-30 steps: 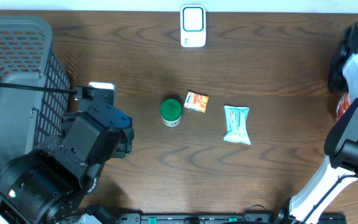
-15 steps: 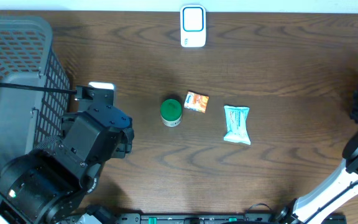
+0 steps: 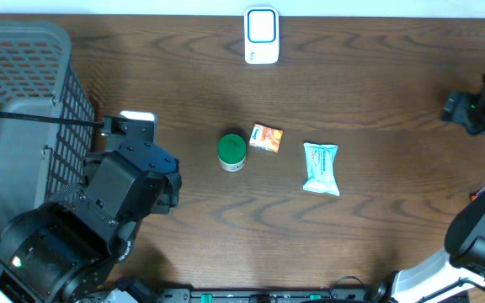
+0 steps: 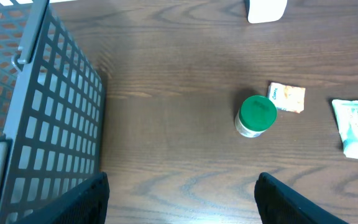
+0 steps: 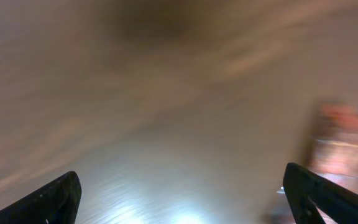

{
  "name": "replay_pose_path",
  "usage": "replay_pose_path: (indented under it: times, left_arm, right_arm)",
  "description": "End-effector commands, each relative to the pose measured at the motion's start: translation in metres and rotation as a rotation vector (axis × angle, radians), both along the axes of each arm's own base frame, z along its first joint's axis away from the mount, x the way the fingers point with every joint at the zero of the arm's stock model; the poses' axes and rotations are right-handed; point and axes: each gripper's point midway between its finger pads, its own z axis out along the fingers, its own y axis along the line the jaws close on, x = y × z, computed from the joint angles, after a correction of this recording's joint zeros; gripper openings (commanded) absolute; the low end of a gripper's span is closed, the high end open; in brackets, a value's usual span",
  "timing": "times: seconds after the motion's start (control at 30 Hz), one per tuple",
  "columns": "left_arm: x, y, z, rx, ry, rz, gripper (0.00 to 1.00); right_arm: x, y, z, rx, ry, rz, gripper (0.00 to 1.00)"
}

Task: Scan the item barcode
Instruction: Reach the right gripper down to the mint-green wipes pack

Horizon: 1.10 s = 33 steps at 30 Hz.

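Three items lie mid-table: a green-lidded jar (image 3: 231,151) (image 4: 256,116), a small orange packet (image 3: 266,137) (image 4: 287,98) and a pale blue packet (image 3: 321,167) (image 4: 356,121). A white scanner with a blue face (image 3: 261,35) stands at the far edge. My left gripper (image 4: 182,205) is open over bare wood, well short of the jar. At the right edge of the table, far from the items, my right gripper (image 5: 185,193) (image 3: 460,108) is wide open with nothing between its fingers. Its wrist view is blurred by motion.
A grey mesh basket (image 3: 23,93) (image 4: 36,124) fills the left side, right beside the left arm (image 3: 125,181). A blurred reddish thing (image 5: 337,134) shows at the right of the right wrist view.
The right arm has swung about along the right edge of the table, and its gripper has opened. The left arm and the items have not moved.
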Motion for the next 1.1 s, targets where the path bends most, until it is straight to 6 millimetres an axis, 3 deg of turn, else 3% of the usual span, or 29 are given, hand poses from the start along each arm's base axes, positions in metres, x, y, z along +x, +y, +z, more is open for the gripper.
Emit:
replay_pose_path:
  times: [0.0,0.13,0.3,0.5,0.67,0.77,0.8,1.07]
  left_arm:
    - [0.0,0.003,0.003,-0.005,-0.012,0.02,0.75]
    - [0.0,0.003,0.003,-0.005,-0.012,0.02,0.75]
    - [0.0,0.003,0.003,-0.005,-0.012,0.02,0.75]
    - [0.0,0.003,0.003,-0.005,-0.012,0.02,0.75]
    - [0.0,0.003,0.003,-0.005,-0.012,0.02,0.75]
    - [0.0,0.003,0.003,-0.005,-0.012,0.02,0.75]
    - [0.0,0.003,0.003,-0.005,-0.012,0.02,0.75]
    - [0.0,0.003,0.003,-0.005,-0.012,0.02,0.75]
  right_arm:
    - [0.022,0.115,0.009,0.44,-0.096,0.18,0.99]
    - [0.003,0.168,-0.003,0.548,0.023,0.181,0.99]
    - [-0.034,0.218,-0.014,0.572,0.205,0.292,0.99]
    - [-0.059,0.261,-0.019,0.573,0.319,0.404,0.99]
    - [-0.082,0.28,-0.036,0.552,0.389,0.578,0.99]
    - [-0.101,0.285,-0.049,0.559,0.457,0.586,0.92]
    - [-0.108,0.288,-0.053,0.537,0.481,0.604,0.99]
    - [-0.113,0.293,-0.059,0.223,0.514,0.597,0.99]
